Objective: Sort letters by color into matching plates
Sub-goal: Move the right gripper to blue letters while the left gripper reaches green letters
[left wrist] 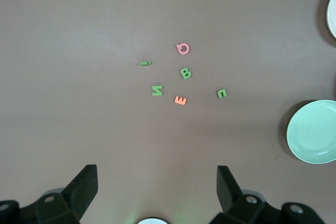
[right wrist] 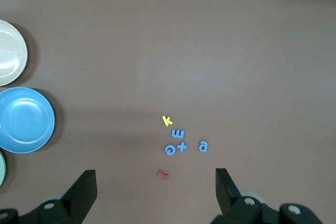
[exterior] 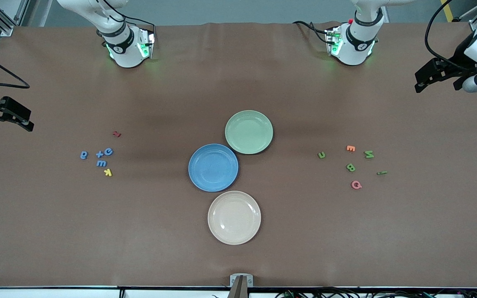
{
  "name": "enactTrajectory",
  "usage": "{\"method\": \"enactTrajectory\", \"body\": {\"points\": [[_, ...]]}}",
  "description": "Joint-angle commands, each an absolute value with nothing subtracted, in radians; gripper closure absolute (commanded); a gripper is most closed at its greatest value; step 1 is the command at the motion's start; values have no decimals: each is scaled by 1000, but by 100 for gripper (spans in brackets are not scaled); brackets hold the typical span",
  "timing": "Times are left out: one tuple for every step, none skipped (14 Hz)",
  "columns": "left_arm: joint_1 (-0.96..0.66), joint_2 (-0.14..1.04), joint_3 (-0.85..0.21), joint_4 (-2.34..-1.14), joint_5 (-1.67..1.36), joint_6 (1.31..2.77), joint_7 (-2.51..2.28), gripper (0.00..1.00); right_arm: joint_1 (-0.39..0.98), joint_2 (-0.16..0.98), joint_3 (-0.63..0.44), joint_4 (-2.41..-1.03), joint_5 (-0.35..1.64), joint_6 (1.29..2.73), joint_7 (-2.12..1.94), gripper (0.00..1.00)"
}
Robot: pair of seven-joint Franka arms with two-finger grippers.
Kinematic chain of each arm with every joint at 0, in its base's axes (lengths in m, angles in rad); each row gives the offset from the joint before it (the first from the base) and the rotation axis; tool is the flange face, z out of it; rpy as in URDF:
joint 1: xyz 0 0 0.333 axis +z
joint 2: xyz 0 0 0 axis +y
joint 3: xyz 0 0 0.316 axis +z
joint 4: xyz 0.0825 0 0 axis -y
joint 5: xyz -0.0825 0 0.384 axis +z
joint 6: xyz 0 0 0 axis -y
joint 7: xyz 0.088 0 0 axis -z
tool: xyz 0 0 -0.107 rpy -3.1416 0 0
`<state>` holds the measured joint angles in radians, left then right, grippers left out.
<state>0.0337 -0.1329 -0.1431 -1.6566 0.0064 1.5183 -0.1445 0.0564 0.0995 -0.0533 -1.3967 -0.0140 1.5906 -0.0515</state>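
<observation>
Brown bench (exterior: 238, 74) with both arm bases along 1 long edge. In the middle sit 3 plates: the pale green plate (exterior: 249, 132), the blue plate (exterior: 213, 167) touching it on the side nearer the front camera, and a beige plate (exterior: 234, 217) nearest the camera edge.

Toward the right arm's end there's a little cluster of 4 blue letters (exterior: 99, 156), plus a yellow k (exterior: 107, 172) just beside them and a small red piece (exterior: 116, 133), maybe a letter, hard to read. Toward the left arm's end are 4 green letters (exterior: 350, 167), spread looser, with an orange E (exterior: 350, 148) and a pink Q (exterior: 356, 184) mixed in.

Left gripper (exterior: 418, 82) hangs over the left arm's end of the bench, fingers spread wide, holding nothing. Right gripper (exterior: 29, 123) is over the right arm's end, also spread wide and empty.
</observation>
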Motion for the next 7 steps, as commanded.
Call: {"method": "enactTrajectory", "body": {"points": [[41,-121,-147,-1629,8,1493,-138,0,49,103,-46,-1382,-25,1600,-45,0],[44,-118,-147,-1628,8,1493,-138,0,49,103,-46,-1382,-25,1600,-44,0],[46,-111,-143,-1625,8,1494,-138,0,49,103,-46,-1382,-25,1600,-44,0],[46,-94,-138,-1608,8,1493,-140,0,49,103,-46,-1382,-25,1601,-44,0],[46,-68,-138,-1591,8,1493,-141,0,49,103,-46,-1382,-25,1600,-44,0],[54,-46,-137,-1586,9,1494,-137,0,49,103,-46,-1384,-25,1600,-46,0],[72,-22,-138,-1591,14,1505,-137,0,49,104,-46,-1384,-23,1600,-45,0]]}}
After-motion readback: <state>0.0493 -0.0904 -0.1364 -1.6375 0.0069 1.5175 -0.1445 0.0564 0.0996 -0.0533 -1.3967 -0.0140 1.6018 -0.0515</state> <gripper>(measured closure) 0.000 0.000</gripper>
